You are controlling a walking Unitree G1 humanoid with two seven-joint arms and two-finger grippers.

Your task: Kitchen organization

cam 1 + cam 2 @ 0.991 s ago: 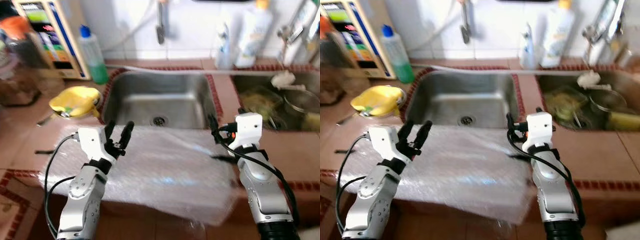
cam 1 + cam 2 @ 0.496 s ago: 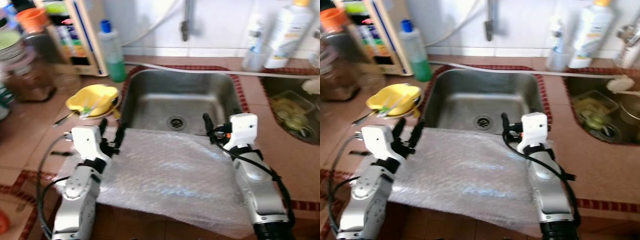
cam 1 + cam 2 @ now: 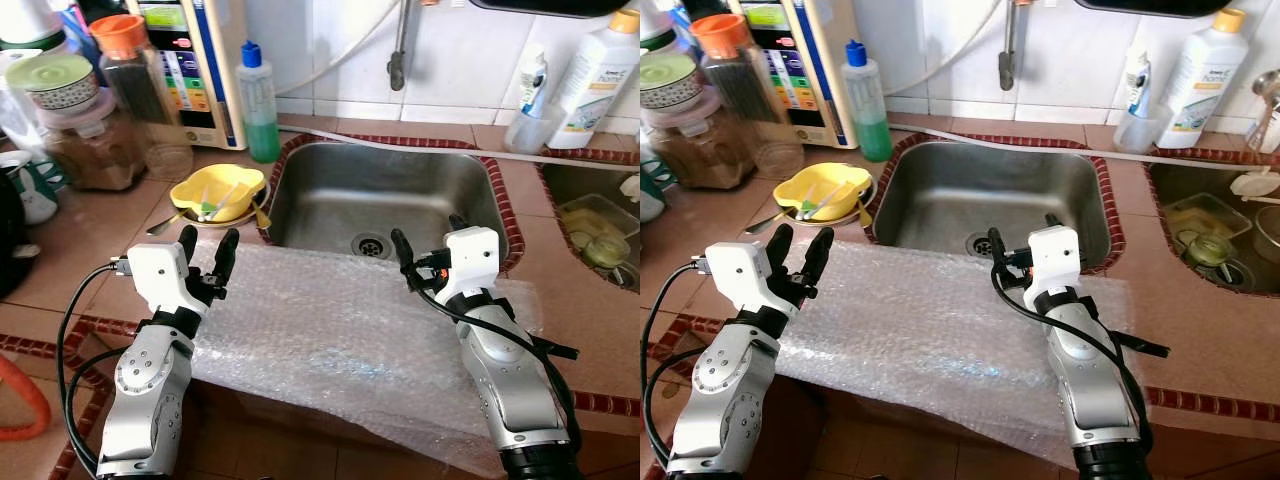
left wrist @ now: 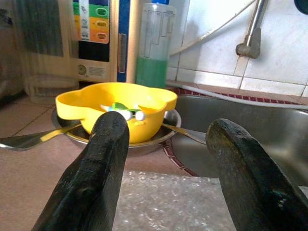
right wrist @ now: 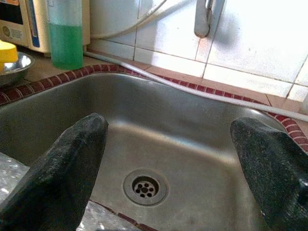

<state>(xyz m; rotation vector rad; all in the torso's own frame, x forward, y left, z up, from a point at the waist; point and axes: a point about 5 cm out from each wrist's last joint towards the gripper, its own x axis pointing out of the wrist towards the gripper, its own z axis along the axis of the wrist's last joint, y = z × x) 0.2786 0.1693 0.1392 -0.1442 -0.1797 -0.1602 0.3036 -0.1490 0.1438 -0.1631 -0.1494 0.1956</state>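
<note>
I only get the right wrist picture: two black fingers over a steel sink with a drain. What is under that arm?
Observer: A sheet of bubble wrap lies on the counter in front of the sink, and the right pincer hovers over its far edge, fingers apart.
Operator: And the other arm?
Observer: The left pincer is at the sheet's left end, open too, facing a yellow bowl.
Operator: Anything in that bowl?
Observer: Something green and white lies in it, and the bowl sits in a metal dish.
</note>
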